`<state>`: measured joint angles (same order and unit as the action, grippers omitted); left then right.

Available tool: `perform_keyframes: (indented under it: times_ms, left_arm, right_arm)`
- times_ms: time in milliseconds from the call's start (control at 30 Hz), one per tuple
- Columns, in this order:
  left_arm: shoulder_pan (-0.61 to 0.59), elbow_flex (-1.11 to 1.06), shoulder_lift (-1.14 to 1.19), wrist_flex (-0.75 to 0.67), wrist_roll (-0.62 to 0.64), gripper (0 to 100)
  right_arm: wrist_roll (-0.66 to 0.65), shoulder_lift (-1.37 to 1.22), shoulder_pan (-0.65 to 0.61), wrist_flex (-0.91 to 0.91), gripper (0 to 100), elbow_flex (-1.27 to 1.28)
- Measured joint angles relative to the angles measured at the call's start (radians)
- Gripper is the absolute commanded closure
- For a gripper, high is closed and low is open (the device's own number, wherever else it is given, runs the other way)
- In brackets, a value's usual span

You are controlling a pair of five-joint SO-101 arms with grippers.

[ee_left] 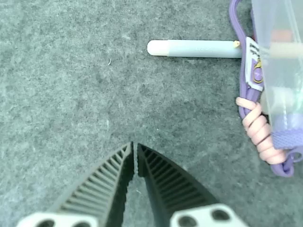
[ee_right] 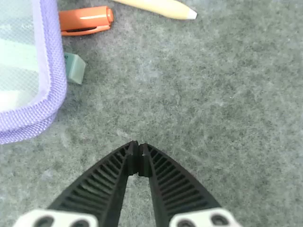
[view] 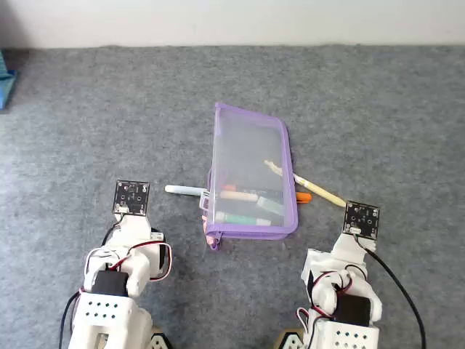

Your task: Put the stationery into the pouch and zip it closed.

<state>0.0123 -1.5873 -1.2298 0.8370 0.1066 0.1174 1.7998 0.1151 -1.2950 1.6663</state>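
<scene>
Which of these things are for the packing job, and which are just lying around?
For the job:
purple pouch
white pen
cream pen or pencil
orange pen
small green block, maybe an eraser

Just lying about:
blue thing at the far left edge; I can't tell what it is

White pen's point(view: 185, 190) end hidden by pouch point(view: 254, 231), orange pen point(view: 304, 197) half covered, contents point(view: 243, 196) perhaps markers
</scene>
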Motion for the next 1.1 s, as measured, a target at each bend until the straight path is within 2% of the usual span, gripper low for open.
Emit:
perform_keyframes:
  times_ms: [667,1100]
  left_arm:
    - [0.0,0.0,0.0,0.0,0.0,99]
    - [0.0,0.0,0.0,0.0,0.0,99]
  right_arm:
    - [0.0,0.0,0.0,0.0,99.0,0.0]
    - [0.0,0.0,-0.14,0.0,99.0,0.0]
